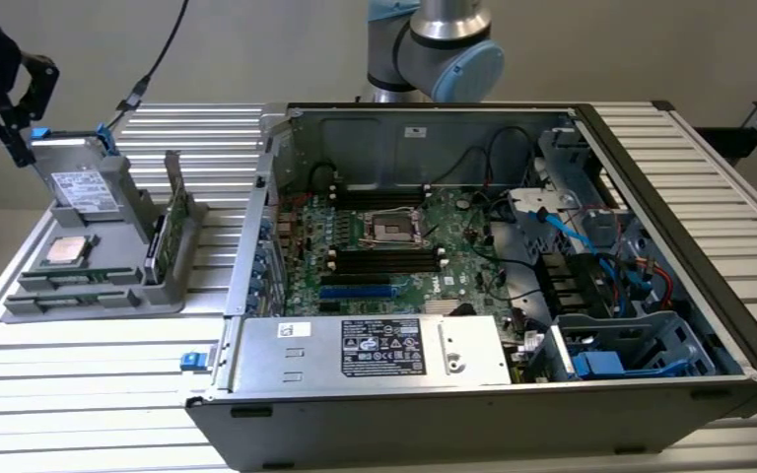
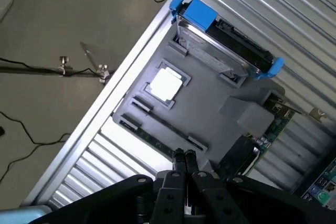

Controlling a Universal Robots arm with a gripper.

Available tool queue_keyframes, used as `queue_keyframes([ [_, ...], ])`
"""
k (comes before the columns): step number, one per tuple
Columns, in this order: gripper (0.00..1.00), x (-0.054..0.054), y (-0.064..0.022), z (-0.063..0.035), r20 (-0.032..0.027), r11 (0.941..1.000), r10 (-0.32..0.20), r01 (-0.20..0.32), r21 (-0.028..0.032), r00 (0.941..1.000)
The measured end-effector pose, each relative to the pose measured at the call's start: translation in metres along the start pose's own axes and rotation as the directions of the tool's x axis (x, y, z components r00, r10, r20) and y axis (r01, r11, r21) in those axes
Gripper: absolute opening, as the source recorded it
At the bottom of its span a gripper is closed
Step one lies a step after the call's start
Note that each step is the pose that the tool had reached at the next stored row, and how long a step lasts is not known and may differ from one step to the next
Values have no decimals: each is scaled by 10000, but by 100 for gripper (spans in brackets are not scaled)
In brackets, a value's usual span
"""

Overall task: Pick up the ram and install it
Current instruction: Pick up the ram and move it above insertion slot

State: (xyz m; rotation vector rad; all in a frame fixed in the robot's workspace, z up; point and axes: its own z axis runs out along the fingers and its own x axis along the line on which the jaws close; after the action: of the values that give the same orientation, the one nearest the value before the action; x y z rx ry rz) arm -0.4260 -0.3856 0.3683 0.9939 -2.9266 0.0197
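On the exterior view's left, the gripper (image 1: 13,138) hangs above the far end of a grey holder (image 1: 90,296), its 2 fingers pressed together with nothing between them. In the wrist view the gripper (image 2: 184,156) points down over the near edge of the holder (image 2: 210,93).

The ram (image 2: 153,140) lies on edge in a long slot along that edge, just beside the fingertips as the wrist view frames them. In the exterior view the ram (image 1: 76,280) sits at the holder's front, well apart from the open computer case (image 1: 484,414). A silver chip (image 2: 167,85) and a hard drive (image 2: 220,45) with blue tabs share the holder.

The step in hand looks like the reach for the stick. To do it well, the fingers should part before they descend and straddle the thin board across its width near mid-length. They should also stay clear of the slot's end clips. A crooked grip would likely jam the stick in its slot.

Everything rests on a table (image 1: 76,394) of ribbed metal slats, bright and probably slippery. Beyond the table edge the wrist view shows a plain pale floor (image 2: 52,24) with thin black cables (image 2: 31,129) trailing across it.
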Motion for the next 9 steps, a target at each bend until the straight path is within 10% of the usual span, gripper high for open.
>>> queue_keyframes([
  [9, 10, -2, 0, 37, -37, 9867, -1622, 1623, 104, 9867],
])
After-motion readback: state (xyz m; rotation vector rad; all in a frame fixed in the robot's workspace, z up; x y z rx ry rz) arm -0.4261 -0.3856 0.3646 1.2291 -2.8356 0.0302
